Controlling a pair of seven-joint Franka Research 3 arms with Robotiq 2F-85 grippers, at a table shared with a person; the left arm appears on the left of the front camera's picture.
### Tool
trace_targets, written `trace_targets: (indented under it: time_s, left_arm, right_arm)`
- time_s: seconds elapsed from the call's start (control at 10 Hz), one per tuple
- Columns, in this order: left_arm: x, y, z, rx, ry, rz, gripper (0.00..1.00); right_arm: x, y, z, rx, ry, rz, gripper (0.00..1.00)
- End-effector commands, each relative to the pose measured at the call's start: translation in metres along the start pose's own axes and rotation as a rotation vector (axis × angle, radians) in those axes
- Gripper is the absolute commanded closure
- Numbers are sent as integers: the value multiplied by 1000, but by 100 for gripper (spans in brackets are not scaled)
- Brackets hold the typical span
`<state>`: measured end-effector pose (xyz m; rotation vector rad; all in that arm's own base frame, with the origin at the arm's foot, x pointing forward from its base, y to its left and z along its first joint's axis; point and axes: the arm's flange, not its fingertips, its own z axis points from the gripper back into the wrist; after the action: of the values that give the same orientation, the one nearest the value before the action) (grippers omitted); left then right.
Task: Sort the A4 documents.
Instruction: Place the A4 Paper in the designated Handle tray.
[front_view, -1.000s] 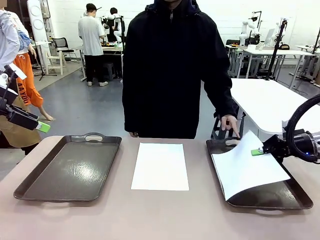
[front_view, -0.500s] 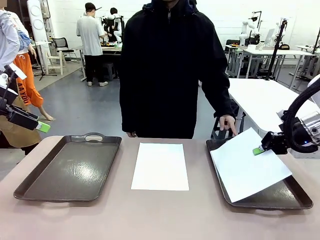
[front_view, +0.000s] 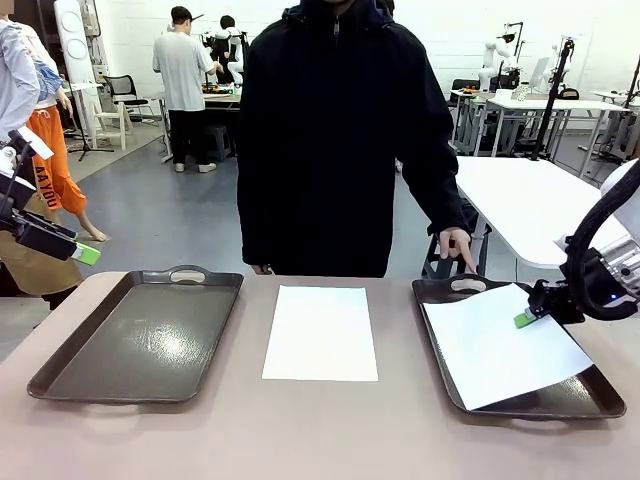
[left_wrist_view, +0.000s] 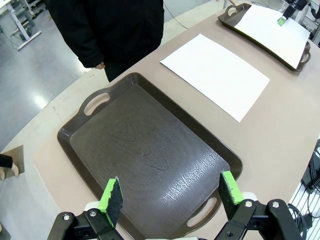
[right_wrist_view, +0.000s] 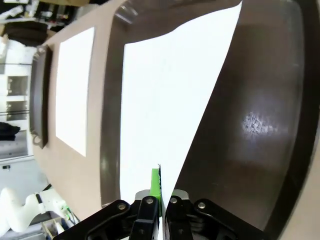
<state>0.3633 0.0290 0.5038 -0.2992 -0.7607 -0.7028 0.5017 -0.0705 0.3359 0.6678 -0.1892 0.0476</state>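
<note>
Right claw (front_view: 524, 319): I had it clenched on the 3 o'clock edge of one A4 document (front_view: 500, 350), which lay skewed in the right tray (front_view: 437, 292) at 3 o'clock on the table (front_view: 300, 430). Second A4 document (front_view: 321, 332) lay flat at centre, between trays. My left claw (left_wrist_view: 171, 189) hung released over the left tray (left_wrist_view: 145, 150) at 9 o'clock. Person's hand (front_view: 458, 245) sat by the right tray's 12 o'clock handle (front_view: 467, 285).

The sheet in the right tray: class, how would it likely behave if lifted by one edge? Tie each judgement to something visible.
Probably floppy: the sheet looks thin, and its edge bows upward where the right pincer pinches it. Likely light: one small pinch raises that edge. It may slide easily on the glossy tray.
</note>
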Motion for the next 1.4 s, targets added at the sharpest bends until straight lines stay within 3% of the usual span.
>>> trace_targets:
  time_s: [0.0, 0.4, 0.8, 1.1, 1.3]
  left_arm:
    - [-3, 4, -1, -13, -4, -15, 0]
    - [-3, 4, -1, -13, -4, -15, 0]
    - [-3, 4, -1, -13, -4, -15, 0]
    - [-3, 4, -1, -13, -4, -15, 0]
    - [-3, 4, -1, -13, -4, -15, 0]
  right_arm:
    - [-4, -4, 0, -38, -4, -35, 99]
    - [-1, -7, -1, -39, -55, -25, 99]
    - [9, -1, -10, -14, -15, -2, 99]
    - [9, 2, -9, -26, -7, 9, 73]
    - [6, 2, -6, -97, -7, 16, 55]
